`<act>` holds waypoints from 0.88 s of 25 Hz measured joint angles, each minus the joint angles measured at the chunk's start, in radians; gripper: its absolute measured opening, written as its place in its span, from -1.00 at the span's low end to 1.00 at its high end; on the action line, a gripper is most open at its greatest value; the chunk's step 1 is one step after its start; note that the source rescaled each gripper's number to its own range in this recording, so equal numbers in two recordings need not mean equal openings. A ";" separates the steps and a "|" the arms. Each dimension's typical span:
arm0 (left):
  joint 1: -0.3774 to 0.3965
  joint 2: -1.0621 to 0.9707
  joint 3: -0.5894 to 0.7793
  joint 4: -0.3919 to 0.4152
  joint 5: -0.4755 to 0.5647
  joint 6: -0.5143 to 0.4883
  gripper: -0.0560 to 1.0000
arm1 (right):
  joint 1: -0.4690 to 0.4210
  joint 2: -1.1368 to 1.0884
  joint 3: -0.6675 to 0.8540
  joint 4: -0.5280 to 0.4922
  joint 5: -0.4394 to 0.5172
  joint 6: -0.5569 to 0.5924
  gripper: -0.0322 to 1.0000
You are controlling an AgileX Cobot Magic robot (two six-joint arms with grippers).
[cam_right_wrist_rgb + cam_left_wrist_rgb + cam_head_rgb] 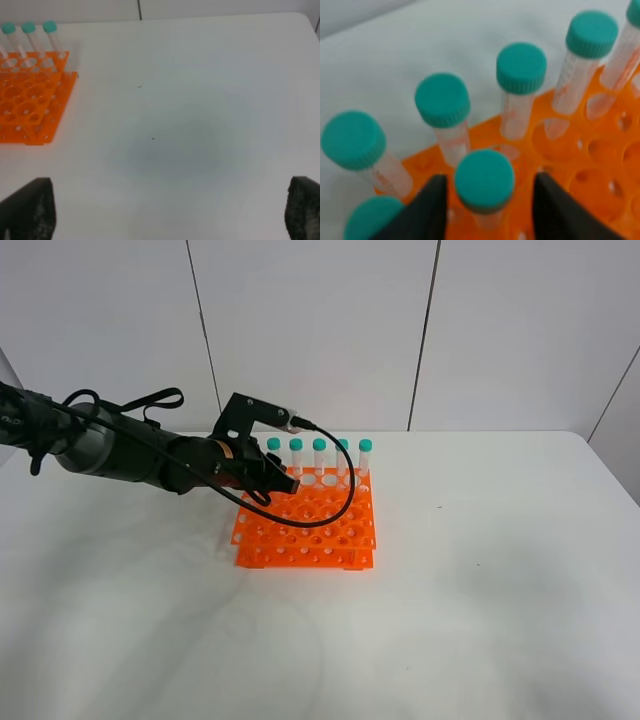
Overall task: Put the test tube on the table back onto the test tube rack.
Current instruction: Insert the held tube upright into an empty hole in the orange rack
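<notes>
The orange test tube rack [310, 530] stands on the white table [480, 580]. Several teal-capped tubes [319, 446] stand upright in its back row. My left gripper [287, 481] hovers over the rack's back left part. In the left wrist view its fingers [434, 210] stand on either side of one teal-capped test tube [484, 181], which is upright over a rack hole, with small gaps to the cap. My right gripper [167, 212] is open and empty over bare table, and the rack [30, 100] shows far off to its side. No tube lies on the table.
Other capped tubes [442, 100] crowd close around the left gripper's fingers. A black cable [340, 502] loops from the left wrist over the rack. White wall panels stand behind the table's far edge.
</notes>
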 joint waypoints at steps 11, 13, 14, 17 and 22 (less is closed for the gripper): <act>0.000 -0.071 0.000 0.001 0.001 -0.028 -0.02 | 0.000 0.000 0.000 0.000 0.000 0.000 1.00; 0.000 -0.100 0.000 0.001 0.001 -0.041 -0.02 | 0.000 0.000 0.000 0.000 0.000 0.000 1.00; 0.000 -0.118 0.000 0.001 0.001 -0.044 -0.02 | 0.000 0.000 0.000 0.000 0.000 0.000 1.00; 0.000 -0.175 0.000 0.001 0.031 -0.038 0.00 | 0.000 0.000 0.000 0.000 0.000 0.000 1.00; 0.038 -0.246 -0.001 0.002 0.167 -0.004 0.72 | 0.000 0.000 0.000 0.000 0.000 0.000 1.00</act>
